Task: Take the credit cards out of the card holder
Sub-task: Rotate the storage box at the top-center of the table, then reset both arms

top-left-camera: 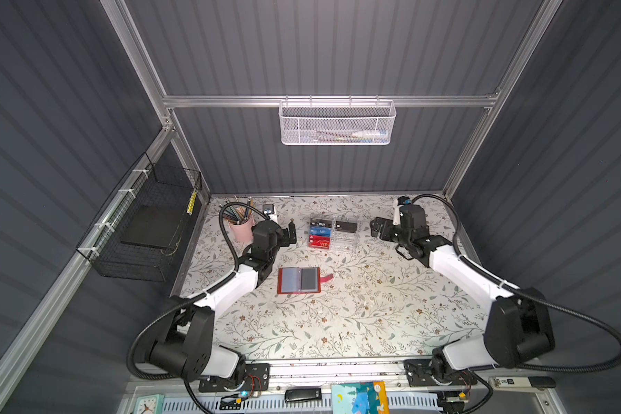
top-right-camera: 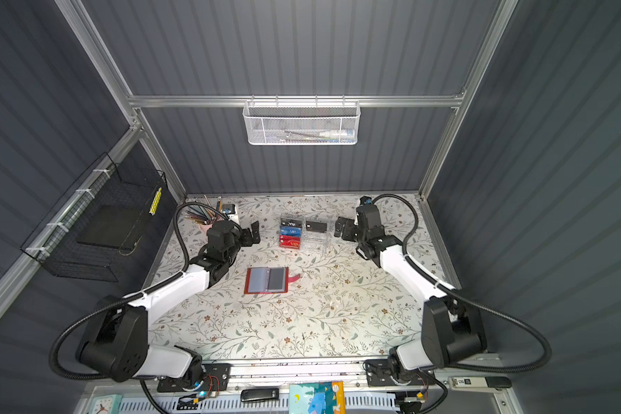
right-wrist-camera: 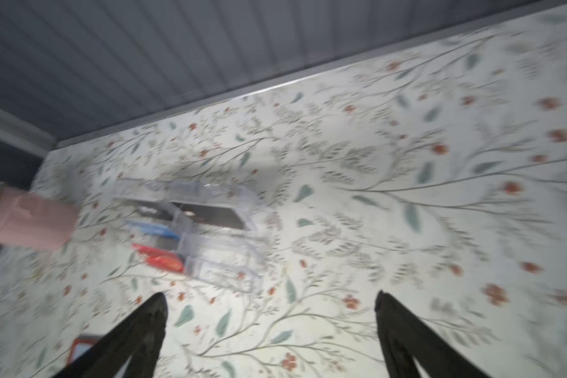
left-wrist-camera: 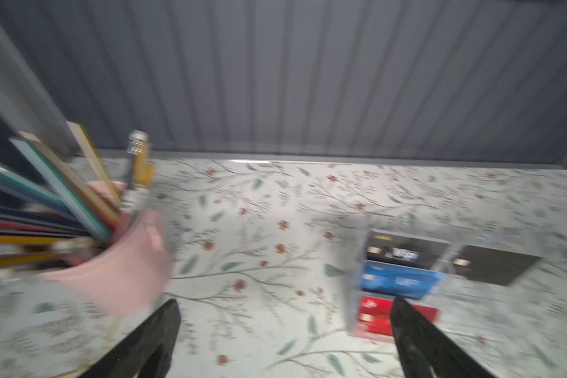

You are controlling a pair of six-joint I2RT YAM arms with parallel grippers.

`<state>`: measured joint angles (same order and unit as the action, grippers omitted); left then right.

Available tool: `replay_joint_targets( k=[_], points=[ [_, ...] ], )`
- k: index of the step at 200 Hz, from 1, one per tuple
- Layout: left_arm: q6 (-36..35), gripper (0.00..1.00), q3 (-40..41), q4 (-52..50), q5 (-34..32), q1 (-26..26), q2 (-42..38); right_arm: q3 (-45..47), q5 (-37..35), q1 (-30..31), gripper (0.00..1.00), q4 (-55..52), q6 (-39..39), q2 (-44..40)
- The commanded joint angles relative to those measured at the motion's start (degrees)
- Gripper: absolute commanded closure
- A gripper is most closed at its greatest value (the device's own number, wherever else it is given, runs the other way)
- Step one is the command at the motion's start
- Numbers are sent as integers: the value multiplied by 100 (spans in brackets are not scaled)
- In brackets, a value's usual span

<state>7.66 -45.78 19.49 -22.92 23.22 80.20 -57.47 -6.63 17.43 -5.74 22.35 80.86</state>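
Red leather-like material forms the card holder (top-left-camera: 298, 280), which is laid open and flat near the middle of the bench (top-left-camera: 373, 315), with its strap tab (top-left-camera: 326, 277) turned out to one side. Grey-clear plastic sleeve pages are shown face up. One page is seen darker than the other, and whether a card is lodged in it cannot be told. Several credit cards (top-left-camera: 319, 233), black, blue and red, are already stacked in a clear acrylic box (top-left-camera: 345, 238) farther back, well apart from the holder.

The left gripper (top-left-camera: 290, 233) is held released, its jaws spread wide and empty, between a pink pencil cup (top-left-camera: 241, 229) and the box. The right gripper (top-left-camera: 376, 227) is likewise spread wide with nothing in it, near the opposite side of the box. The holder is touched by neither.

The holder is judged light and limp, so it is likely to be dragged across the smooth bench, or lifted, when a card is pulled. It is best pinned at the red cover edge or along the spine. Any remaining card is judged thin, stiff and slick. It should be pinched at whatever edge is exposed at the sleeve mouth and drawn out along the plane of the page. The soft sleeves could easily be creased or caught in the jaws together with a card.
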Motion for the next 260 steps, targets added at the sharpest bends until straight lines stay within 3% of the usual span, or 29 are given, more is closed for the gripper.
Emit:
replay_joint_targets(
  k=[1, 43, 53, 80, 103, 134, 156, 187, 215, 234, 260],
  points=[
    [-1097, 0, 536, 147, -1806, -47, 103, 428, -1952, -152, 1, -262, -492, -236],
    [-1041, 0, 1352, 1233, -1351, -848, 594, 1661, -2671, -666, 1, 1124, -1409, -550],
    [-860, 0, 1416, 1237, -945, -1080, 546, 2123, -2609, -736, 1, 1914, -1755, -636],
    [-1061, 0, 1972, 2943, -189, -1293, 1020, 3565, -2447, -924, 1, 5069, -2824, -590],
    [-1033, 0, 1859, 2971, 47, -1390, 1423, 3688, -2260, -1053, 1, 5487, -2985, -251],
    [-822, 0, 2292, 4170, 406, -1671, 1812, 3959, -1923, -1001, 1, 5696, -3033, -454],
    [-880, 0, 2415, 4379, 558, -1672, 1822, 4220, -762, -1254, 1, 5498, -2303, -1004],
    [-918, 0, 2354, 4193, 667, -1672, 1797, 4612, -867, -1397, 1, 7100, -2311, -364],
    [-593, 0, 1964, 3453, 366, -1824, 1813, 4717, -861, -1471, 1, 8412, -2301, 660],
    [-613, 0, 1968, 3496, 394, -1824, 1829, 4270, -517, -1778, 1, 6619, -1877, 136],
    [-992, 0, 2135, 3809, 852, -1713, 1814, 4045, -544, -1945, 1, 6361, -1674, 217]
  ],
)
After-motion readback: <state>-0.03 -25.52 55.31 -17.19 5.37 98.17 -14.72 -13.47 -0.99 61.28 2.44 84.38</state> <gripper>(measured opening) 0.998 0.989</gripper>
